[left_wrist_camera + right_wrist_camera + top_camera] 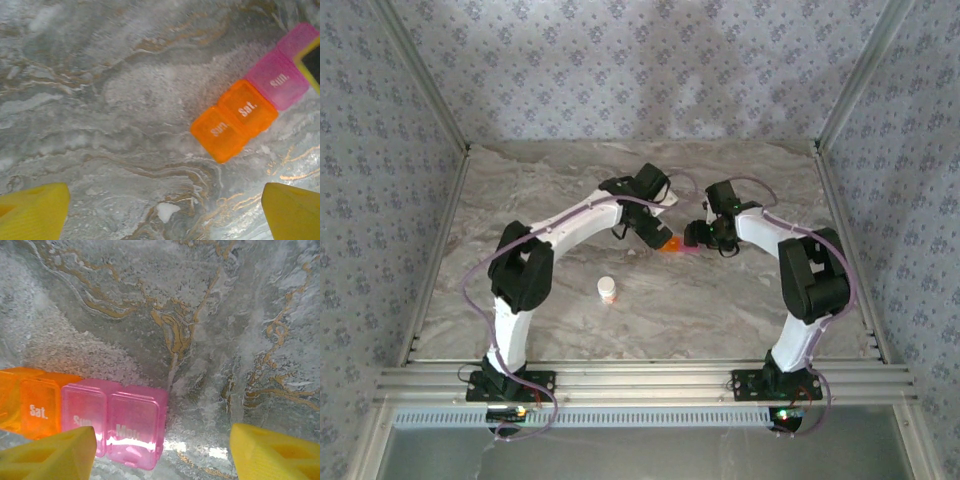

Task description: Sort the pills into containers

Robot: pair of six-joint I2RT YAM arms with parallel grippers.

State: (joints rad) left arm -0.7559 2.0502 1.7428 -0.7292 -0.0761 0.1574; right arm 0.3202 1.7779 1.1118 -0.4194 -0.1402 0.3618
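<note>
We hold the left gripper [165, 212] and right gripper [162, 452] open near the pill organizer [240, 117]; a careless descent may shove it sideways.

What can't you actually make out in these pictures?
1. Contents of the orange container and pink container: wrist views, hidden by cloudy shut lids.
2. White bottle label: top view, too small to read.
3. White speck: left wrist view, blurred; cannot tell whether it is a pill.
</note>
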